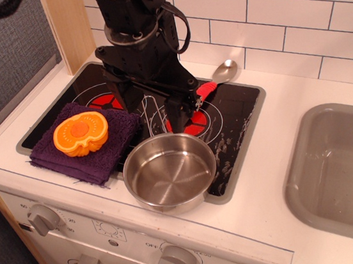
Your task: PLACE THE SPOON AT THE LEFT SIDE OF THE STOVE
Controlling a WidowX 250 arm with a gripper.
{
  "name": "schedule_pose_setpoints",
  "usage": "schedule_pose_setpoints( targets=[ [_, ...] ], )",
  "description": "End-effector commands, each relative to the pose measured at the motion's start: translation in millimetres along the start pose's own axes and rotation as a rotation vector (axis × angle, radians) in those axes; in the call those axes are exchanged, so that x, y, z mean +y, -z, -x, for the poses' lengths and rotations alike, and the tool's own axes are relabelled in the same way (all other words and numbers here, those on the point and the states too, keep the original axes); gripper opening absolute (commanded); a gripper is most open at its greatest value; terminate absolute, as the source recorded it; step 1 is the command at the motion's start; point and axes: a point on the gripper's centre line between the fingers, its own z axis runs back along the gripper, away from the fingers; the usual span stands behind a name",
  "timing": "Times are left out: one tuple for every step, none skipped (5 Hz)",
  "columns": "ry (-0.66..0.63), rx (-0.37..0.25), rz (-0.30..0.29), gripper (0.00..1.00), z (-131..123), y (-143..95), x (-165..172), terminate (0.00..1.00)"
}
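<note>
The spoon lies at the back right of the stove (239,107). Its silver bowl (225,71) rests on the grey rim and its red handle (207,91) points toward the front left. My gripper (185,111) is lowered over the middle of the black cooktop, right at the end of the red handle. Its black fingers (175,114) hide the tip of the handle, but they are open, not closed on it. The right red burner (195,124) shows under the gripper. The left burner (103,102) is partly hidden by the arm.
A steel pot (168,171) stands at the stove's front edge, just below the gripper. A folded purple cloth (112,156) with an orange toy (81,133) on it covers the stove's left front. A grey sink (335,164) is at the right, and a white tiled wall is behind.
</note>
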Motion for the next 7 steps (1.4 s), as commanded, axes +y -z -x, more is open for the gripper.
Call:
schedule_pose_setpoints(
  targets=[
    [0.0, 0.0, 0.0, 1.0, 0.0, 0.0, 0.0, 0.0],
    [-0.029, 0.023, -0.01, 1.0, -33.4, 22.0, 12.6, 0.0],
    [-0.067, 0.044, -0.002, 1.0, -69.6, 50.5, 19.6, 0.0],
    [-0.081, 0.044, 0.018, 1.0, -98.7, 74.2, 19.5, 0.0],
    [-0.111, 0.074, 0.031, 1.0, -113.6, 98.8, 21.9, 0.0],
    [-0.11, 0.106, 0.025, 1.0, -112.4, 110.7, 23.3, 0.0],
    [-0.112, 0.129, 0.029, 0.0, -107.0, 114.6, 25.6, 0.0]
  ],
)
